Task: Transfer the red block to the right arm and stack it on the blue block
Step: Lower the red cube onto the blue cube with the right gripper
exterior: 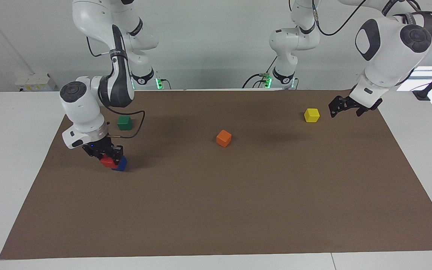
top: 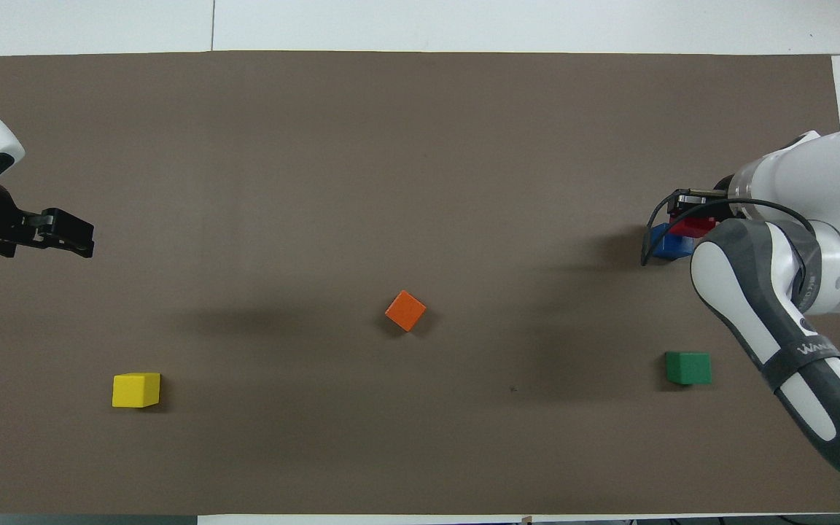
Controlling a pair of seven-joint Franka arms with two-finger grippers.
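My right gripper (exterior: pixel 106 157) is shut on the red block (exterior: pixel 107 162) and holds it low over the mat. The red block is just above the blue block (exterior: pixel 121 164). I cannot tell whether the two touch. In the overhead view the red block (top: pixel 697 227) and the right gripper (top: pixel 691 216) cover part of the blue block (top: pixel 664 243). My left gripper (exterior: pixel 345 111) hangs open and holds nothing, up in the air beside the yellow block; the overhead view shows this gripper (top: pixel 88 243) too.
A brown mat (exterior: pixel 216 210) covers the table. On it lie a yellow block (exterior: pixel 312 115), an orange block (exterior: pixel 223 138) near the middle, and a green block (exterior: pixel 124 122) nearer to the robots than the blue one.
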